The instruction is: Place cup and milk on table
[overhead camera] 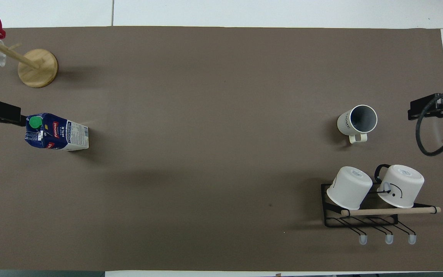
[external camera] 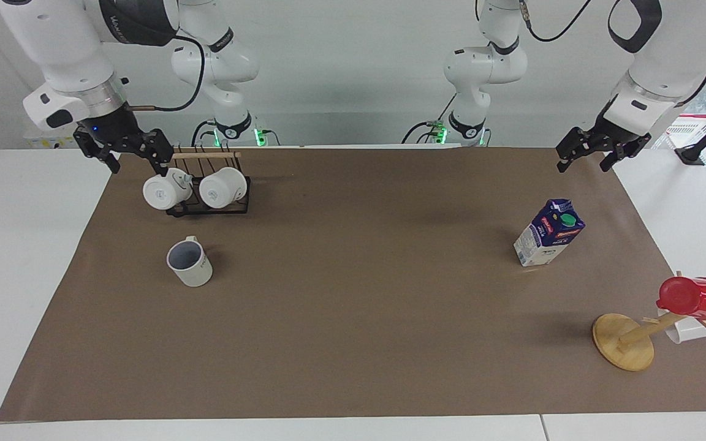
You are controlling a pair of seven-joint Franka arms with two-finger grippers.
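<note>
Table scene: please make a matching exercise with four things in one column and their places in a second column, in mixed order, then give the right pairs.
Things:
1. cup
2. milk
3. red cup
4. two white mugs

Places:
A. on the black wire rack
B. upright on the brown sheet, toward the left arm's end
C. on the wooden mug tree
D. upright on the brown sheet, beside the rack

Pairs: 1-D, 2-B, 3-C, 4-A
</note>
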